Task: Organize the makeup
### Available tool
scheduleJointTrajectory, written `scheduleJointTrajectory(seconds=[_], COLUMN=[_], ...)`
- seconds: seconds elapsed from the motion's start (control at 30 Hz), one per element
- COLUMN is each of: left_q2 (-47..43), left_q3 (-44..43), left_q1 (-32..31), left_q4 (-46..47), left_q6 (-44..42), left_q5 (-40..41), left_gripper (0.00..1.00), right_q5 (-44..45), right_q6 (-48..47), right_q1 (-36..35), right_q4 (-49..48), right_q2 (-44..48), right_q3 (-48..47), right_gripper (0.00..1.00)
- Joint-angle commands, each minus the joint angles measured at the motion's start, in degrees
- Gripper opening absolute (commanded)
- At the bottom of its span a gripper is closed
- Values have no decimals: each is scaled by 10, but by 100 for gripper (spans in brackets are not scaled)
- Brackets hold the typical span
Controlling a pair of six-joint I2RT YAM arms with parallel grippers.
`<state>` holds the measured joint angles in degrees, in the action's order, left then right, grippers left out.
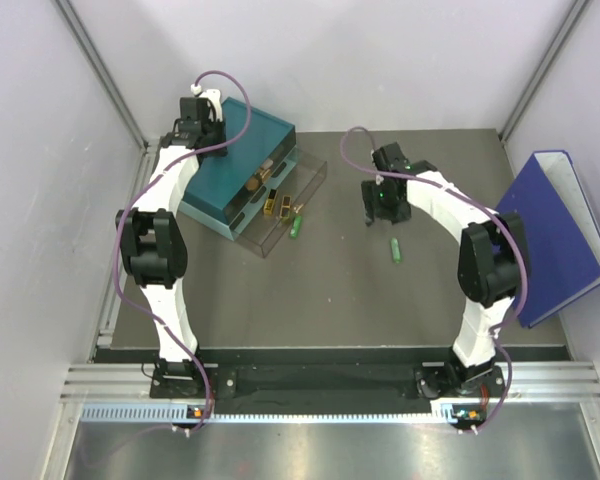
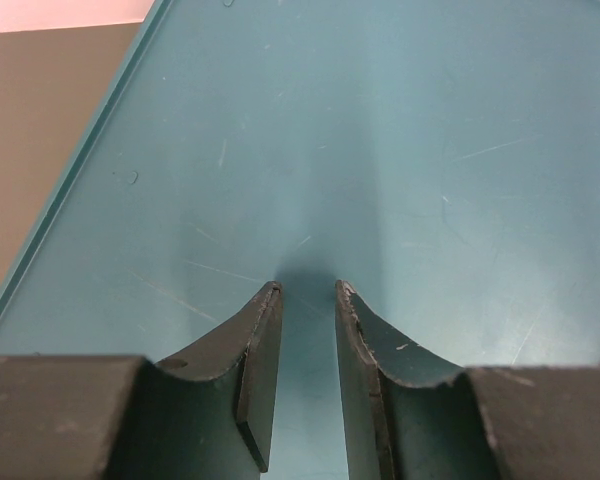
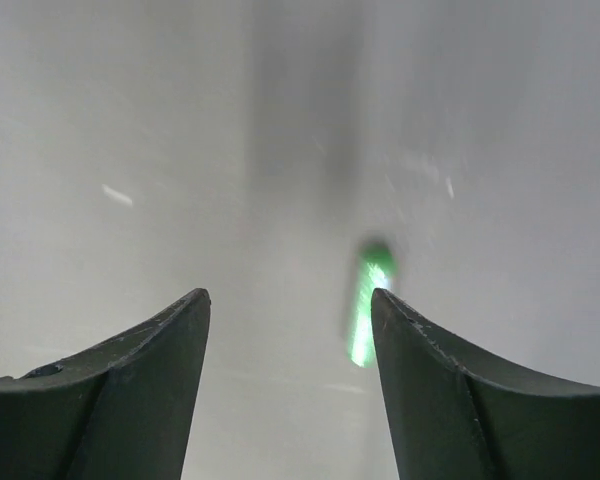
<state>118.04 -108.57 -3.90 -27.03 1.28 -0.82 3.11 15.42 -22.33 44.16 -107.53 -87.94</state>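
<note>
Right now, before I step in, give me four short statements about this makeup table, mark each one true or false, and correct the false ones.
1. The right pincer is clamped on a green tube. False: its jaws stand open and empty, and the tube lies on the table below it.
2. The left pincer is over the top of the teal drawer box. True.
3. The clear drawer is pulled out, with gold items in it. True.
4. The blue binder lies left of the teal drawer box. False: it is at the far right side, beyond the right arm.
</note>
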Motion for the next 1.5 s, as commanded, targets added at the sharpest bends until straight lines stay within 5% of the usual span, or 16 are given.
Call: scheduleJointTrajectory(seconds=[0.0,0.37,0.57,0.77,1.13,1.47], left_q2=[85,83,83,82,83,86], left_q3=[50,53,50,50,50,43], left_q1=[-8,-8,-8,-8,-8,-9], left_q4=[-169,-170,-173,-173,-171,-173], left_q6=[9,13,11,14,18,19], left_q5=[-38,-47,-40,-38,-42,-51], left_gripper=[33,33,33,33,33,33], right_q5=[73,111,66,28,-74,-251], right_q6=[-20,-11,-18,-35,-43,75], right_q1=[-3,-3,-3,-3,-4,-34], right_q4=[35,-6,-46,-59,-43,-130], right_q2=[38,31,1,7,-35,-136], right_q3=[65,135,153,134,-42,-199], right_gripper=[65,61,38,2,0,0])
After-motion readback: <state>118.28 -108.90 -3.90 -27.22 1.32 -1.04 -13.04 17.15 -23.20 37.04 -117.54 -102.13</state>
